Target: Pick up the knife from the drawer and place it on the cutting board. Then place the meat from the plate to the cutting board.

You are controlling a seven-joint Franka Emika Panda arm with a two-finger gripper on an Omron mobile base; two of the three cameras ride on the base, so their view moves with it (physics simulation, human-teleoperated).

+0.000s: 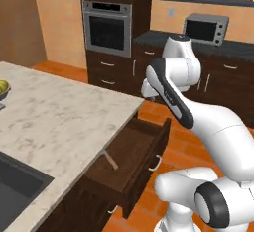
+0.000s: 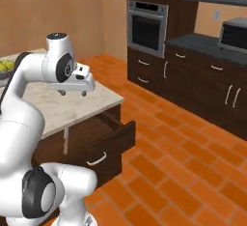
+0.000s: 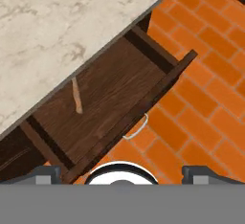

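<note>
Marble covers the counter (image 1: 59, 122), and at its far left edge the left base view catches a bowl (image 1: 4, 91) of green fruit, which the right base view also shows at its own left edge (image 2: 6, 67). Nearer the camera in the left base view a dark sink (image 1: 17, 189) is sunk into the counter. Moving right, the drawer (image 1: 131, 164) stands pulled out under the counter's lip, and the knife's (image 1: 111, 160) light wooden handle pokes out from beneath the marble; the blade is hidden. From the right base view the drawer (image 2: 103, 145) is seen at an angle with its silver pull, part of its inside in sight. The hand view looks straight down into the drawer (image 3: 110, 98) and shows the knife (image 3: 76, 95) handle lying on the bottom near the counter edge, well apart from the front wall. The gripper (image 2: 73, 91) hangs above the counter's corner with its jaws wide apart, holding nothing. Right of it lie orange floor tiles (image 2: 183, 162).
</note>
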